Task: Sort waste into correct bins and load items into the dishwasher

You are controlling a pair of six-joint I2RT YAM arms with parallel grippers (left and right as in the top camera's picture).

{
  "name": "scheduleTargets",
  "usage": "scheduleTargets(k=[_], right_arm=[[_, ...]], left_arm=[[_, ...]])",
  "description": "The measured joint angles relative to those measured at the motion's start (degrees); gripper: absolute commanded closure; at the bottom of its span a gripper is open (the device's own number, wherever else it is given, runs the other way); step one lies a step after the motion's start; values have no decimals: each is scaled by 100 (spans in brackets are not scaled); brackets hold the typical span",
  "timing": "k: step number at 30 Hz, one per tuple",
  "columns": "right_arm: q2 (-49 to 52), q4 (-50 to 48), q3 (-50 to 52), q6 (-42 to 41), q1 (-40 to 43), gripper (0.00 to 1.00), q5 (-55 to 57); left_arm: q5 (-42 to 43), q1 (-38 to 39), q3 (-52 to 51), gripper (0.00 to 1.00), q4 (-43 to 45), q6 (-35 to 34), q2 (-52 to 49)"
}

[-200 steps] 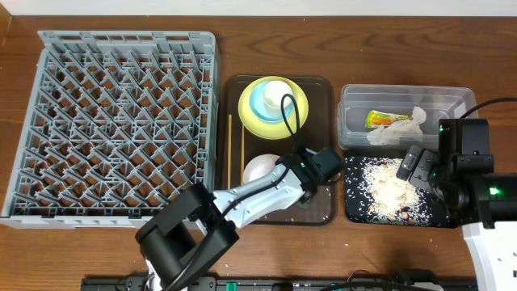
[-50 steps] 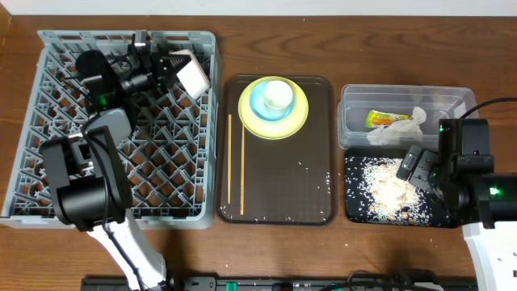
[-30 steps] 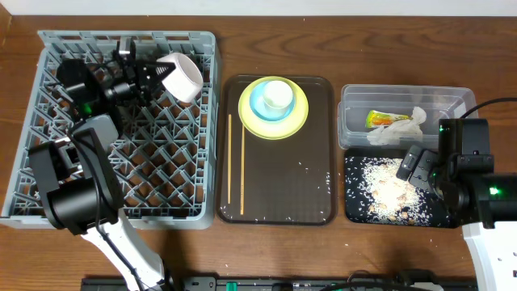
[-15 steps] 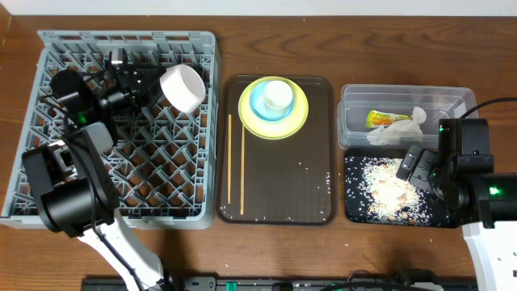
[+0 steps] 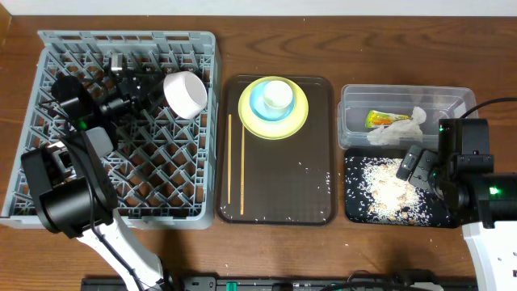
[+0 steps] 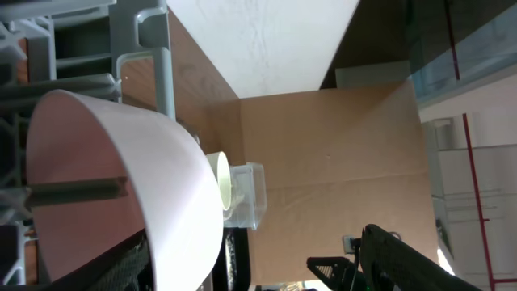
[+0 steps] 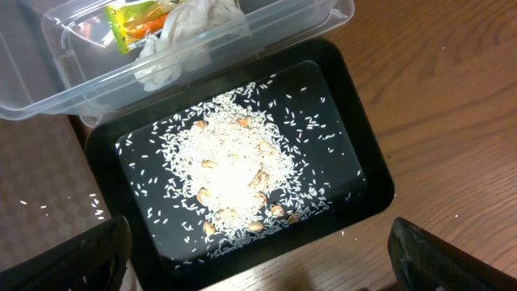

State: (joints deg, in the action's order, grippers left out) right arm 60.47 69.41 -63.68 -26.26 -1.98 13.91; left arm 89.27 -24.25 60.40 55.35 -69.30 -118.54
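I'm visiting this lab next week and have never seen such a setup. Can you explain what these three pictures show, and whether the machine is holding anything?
These are two robot arms at a wooden table, each ending in a two-finger tool. One picture looks down from above; the other two come from cameras on the wrists. On the left stands a grey dish rack with a white bowl lying on its side in it. The left tool sits open beside that bowl, apparently not gripping it. In the middle, a brown tray carries a yellow plate with a light-blue cup and a white cup stacked on it, plus chopsticks. On the right, a clear tub holds a wrapper and a tissue; a black tray holds rice. The right tool hangs open above it, empty.
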Motion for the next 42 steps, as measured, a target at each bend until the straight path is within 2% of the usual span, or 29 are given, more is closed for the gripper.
scheduleTargets(k=[26, 42], right_arm=[[0, 0, 0, 0, 0, 1, 0], [0, 0, 0, 0, 0, 1, 0]], left_arm=[[-61, -273, -146, 21, 0, 470, 0], [-435, -273, -146, 21, 4, 619, 0]])
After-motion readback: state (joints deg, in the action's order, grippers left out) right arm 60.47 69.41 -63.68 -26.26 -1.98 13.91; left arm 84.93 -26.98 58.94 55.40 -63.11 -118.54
